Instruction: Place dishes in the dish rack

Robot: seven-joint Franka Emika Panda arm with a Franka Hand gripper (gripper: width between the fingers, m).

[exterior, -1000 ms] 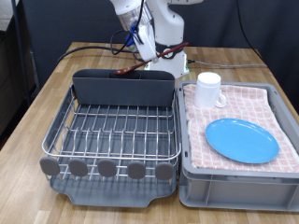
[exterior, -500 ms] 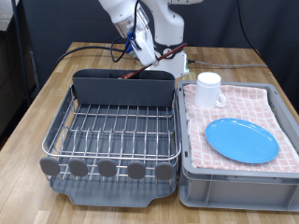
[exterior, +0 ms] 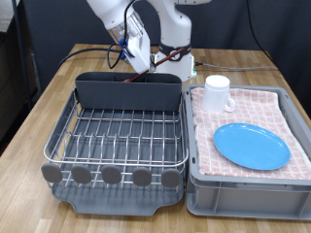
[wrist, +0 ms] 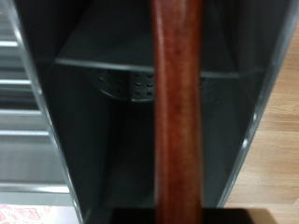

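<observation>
Wrist view: hand (exterior: 142, 60) clamped on smooth reddish-brown wooden spoon (wrist: 177, 112), over dark perforated plastic caddy (wrist: 131, 89).

light: even, bright indoor, from above | shadows: soft, short, under rack (exterior: 117, 136) and bin (exterior: 248, 184) | glare: mild sheen on plate (exterior: 251, 146) | exterior: sharp, arm slightly smeared | wrist: spoon (wrist: 177, 112) close, blurred; caddy (wrist: 131, 84) soft, dim inside

Wooden table (exterior: 58, 92), bearing dish rack (exterior: 117, 146) at frame centre-left and cloth-lined grey bin (exterior: 248, 184) at right.
</observation>
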